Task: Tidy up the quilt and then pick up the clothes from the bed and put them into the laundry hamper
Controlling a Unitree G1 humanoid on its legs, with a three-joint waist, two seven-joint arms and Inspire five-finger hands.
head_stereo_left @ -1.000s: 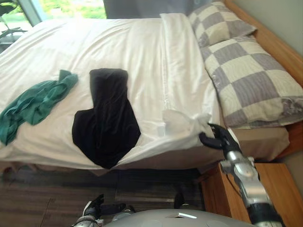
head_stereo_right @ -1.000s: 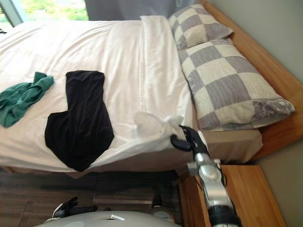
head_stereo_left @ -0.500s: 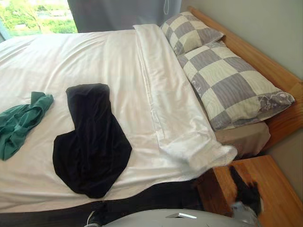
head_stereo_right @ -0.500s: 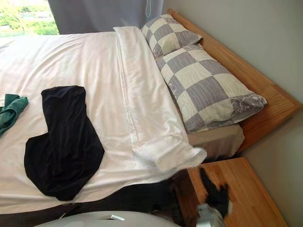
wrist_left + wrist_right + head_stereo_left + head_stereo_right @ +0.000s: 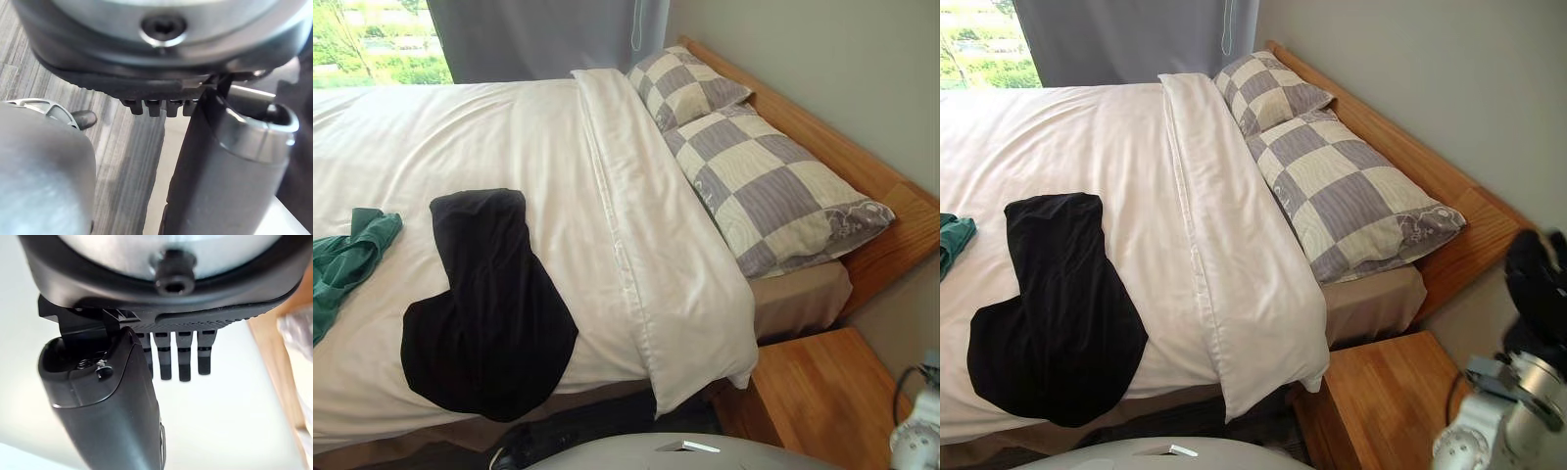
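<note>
The white quilt lies spread over the bed, its folded-back band running down beside the pillows, with the near corner hanging over the bed's side. On the quilt lie a black garment and, at the left edge, a green garment. My right hand is raised in front of the wall, to the right of the bed and above the nightstand. Its fingers are straight and hold nothing. My left hand hangs low over the striped floor, fingers relaxed and empty.
Two checked pillows lean against the wooden headboard. A wooden nightstand stands at the lower right, beside the bed. A grey curtain and a window are at the far end.
The camera has swung right. My right hand let go of the quilt's near corner, dropped past the nightstand, then rose to the wall side. The corner now hangs flat over the bed's side.
</note>
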